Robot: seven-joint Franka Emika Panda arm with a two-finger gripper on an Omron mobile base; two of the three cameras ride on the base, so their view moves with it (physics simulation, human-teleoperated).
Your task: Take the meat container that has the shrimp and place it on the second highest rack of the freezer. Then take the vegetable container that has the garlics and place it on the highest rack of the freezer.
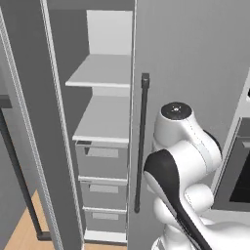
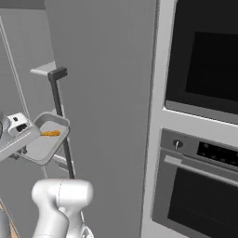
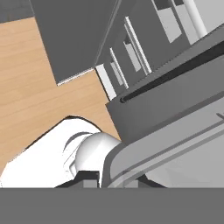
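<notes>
Right against the hand camera, the meat container (image 3: 175, 148) is showing as a smooth grey tray with a rounded corner and a raised, double-lined rim, and the tool (image 3: 114, 178) is sitting at that rim with its dark tips barely poking up; whether it is actually clamping the rim cannot be told from these pictures. In the right base view the same meat container (image 2: 44, 142) is hanging in the air at the end of the arm, tilted, shallow and rectangular with softened corners, matte grey inside. A small orange shrimp (image 2: 50, 134) is lying on its floor near the far wall. The tray is sitting just beside the tall grey fridge door (image 2: 107, 116), in front of its slim, dark, square-ended handle (image 2: 62, 121).

To the left of that door, the freezer (image 1: 97, 122) is standing open. Its flat white racks (image 1: 105, 73) are jutting out as plain thin slabs, one above the other, and below them three grey box-like drawers (image 1: 102, 161) with pale rectangular label strips are stacking down to the base. Pale wood-grain floor (image 3: 35, 78) is lying beneath. At the right, a glossy black-glassed oven (image 2: 204, 195) with a round knob is sitting in a light grey housing.
</notes>
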